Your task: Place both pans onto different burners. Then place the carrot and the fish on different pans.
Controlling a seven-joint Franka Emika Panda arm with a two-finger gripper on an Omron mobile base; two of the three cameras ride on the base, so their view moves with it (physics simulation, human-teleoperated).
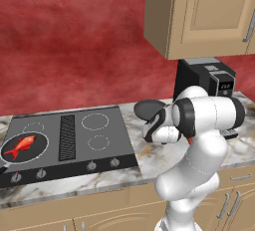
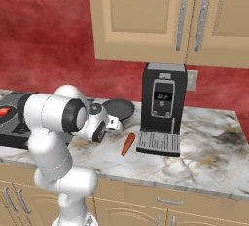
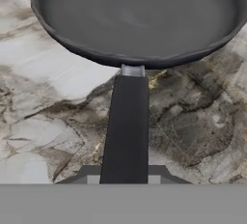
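Note:
One dark pan [image 1: 10,150] sits on the front left burner of the cooktop [image 1: 119,148], with the red-orange fish [image 1: 21,145] lying in it. The second pan [image 3: 140,15] is over the marble counter just right of the cooktop, also seen as a dark disc [image 1: 148,108] [image 2: 118,108]. Its black handle [image 3: 125,126] runs straight back between my fingers. My gripper [image 3: 124,175] [image 1: 148,124] [image 2: 115,122] is shut on that handle, the pads pressed against both sides. The carrot [image 2: 128,143] lies on the counter in front of the pan, apart from it.
Two free burners [image 1: 94,121] [image 1: 98,142] lie right of the slatted vent [image 1: 67,138], and a small one [image 1: 33,127] at the rear left. A black coffee machine [image 2: 163,108] [image 1: 206,78] stands right of the pan. Wall cabinets [image 2: 160,15] hang overhead.

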